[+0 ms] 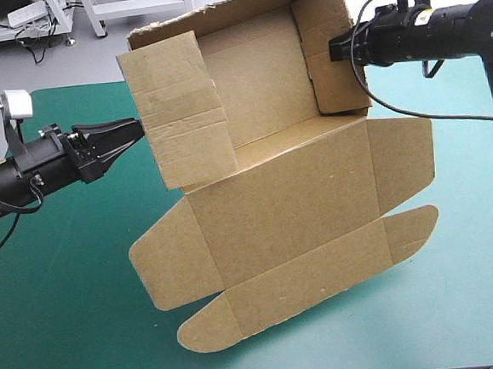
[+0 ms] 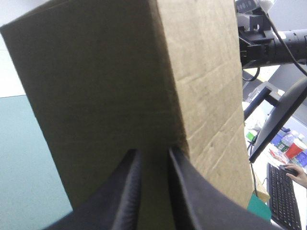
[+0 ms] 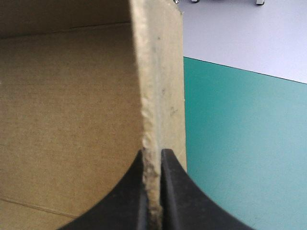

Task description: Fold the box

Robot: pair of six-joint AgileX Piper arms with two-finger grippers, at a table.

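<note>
The brown box point(image 1: 256, 90) is an open tray with its walls raised. It is held above the table and tipped so that its inside faces the high view. Its flat lid point(image 1: 292, 224) with rounded flaps hangs toward the table's front. My left gripper point(image 1: 138, 127) is partly open at the tray's left wall, and the board point(image 2: 120, 81) shows between the fingers of that gripper point(image 2: 152, 158). My right gripper point(image 1: 332, 51) is shut on the right wall, pinching the wall's edge point(image 3: 158, 96) at the gripper point(image 3: 153, 155).
The teal-green cover point(image 1: 66, 284) lies bare to the left of and in front of the lid. Beside the right gripper the cover point(image 3: 240, 143) shows below the box wall. The right arm point(image 2: 268, 43) is seen past the box from the left wrist.
</note>
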